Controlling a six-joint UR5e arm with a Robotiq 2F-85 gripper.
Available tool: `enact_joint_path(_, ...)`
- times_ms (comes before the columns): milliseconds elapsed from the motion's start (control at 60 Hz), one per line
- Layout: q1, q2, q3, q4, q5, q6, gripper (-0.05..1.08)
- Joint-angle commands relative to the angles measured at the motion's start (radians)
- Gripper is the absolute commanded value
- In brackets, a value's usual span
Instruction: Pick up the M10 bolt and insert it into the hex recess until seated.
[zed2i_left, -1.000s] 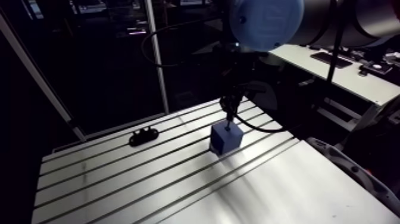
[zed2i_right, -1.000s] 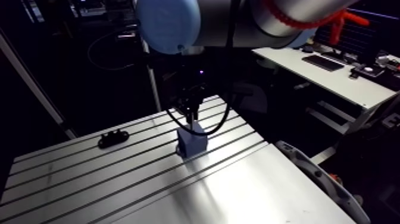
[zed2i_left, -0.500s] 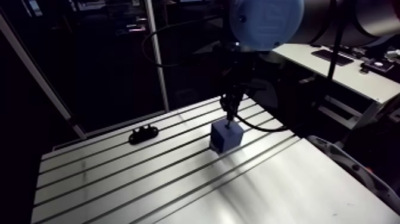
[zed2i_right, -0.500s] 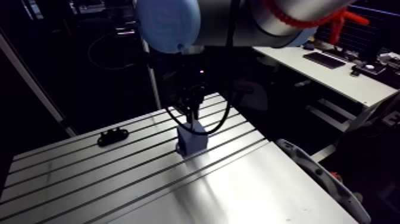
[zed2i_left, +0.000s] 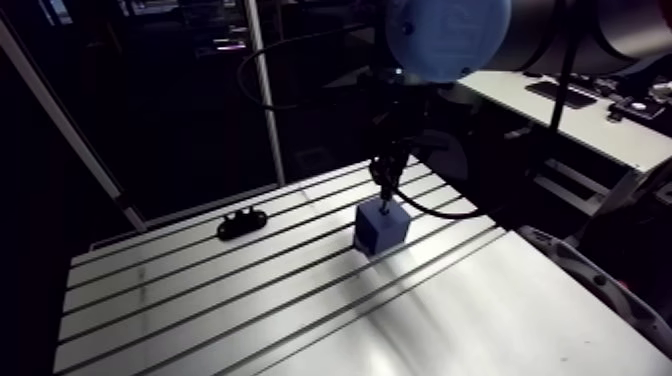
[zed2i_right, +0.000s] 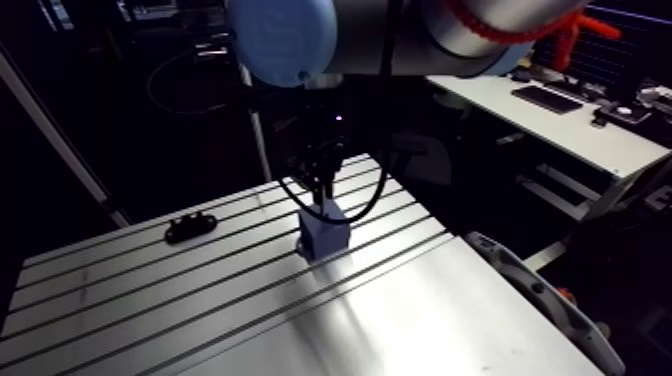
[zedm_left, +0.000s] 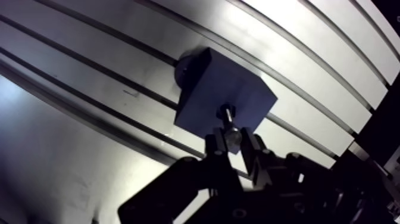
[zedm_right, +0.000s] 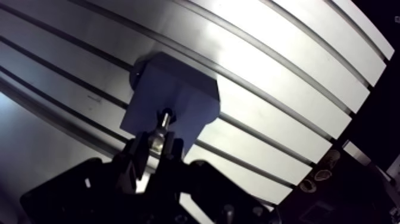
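Note:
A blue block (zedm_left: 217, 86) stands on the slotted table (zed2i_left: 200, 300), near its far right part (zed2i_left: 381, 228). My gripper (zedm_left: 233, 139) hangs straight above the block and is shut on the M10 bolt (zedm_left: 229, 124). The bolt's shiny head sits between the fingers, and its dark shank points down at the block's top face. The shank's tip meets that top face near its middle. The dark recess shows around the bolt's tip. In the arm view the gripper (zed2i_left: 385, 185) stands just over the block.
A small black holder (zed2i_left: 241, 225) lies near the table's far left edge. A curved grey guard (zed2i_left: 590, 290) runs past the table's right side. Bare slotted plate spreads toward the front.

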Motion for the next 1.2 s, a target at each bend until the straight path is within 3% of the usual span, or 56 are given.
enact_joint_path(17,0.0,0.005,0.001,0.0,-0.002,0.001,1.04)
enact_joint_path(1200,0.0,0.022,0.003,-0.005,-0.004,0.002,1.04)
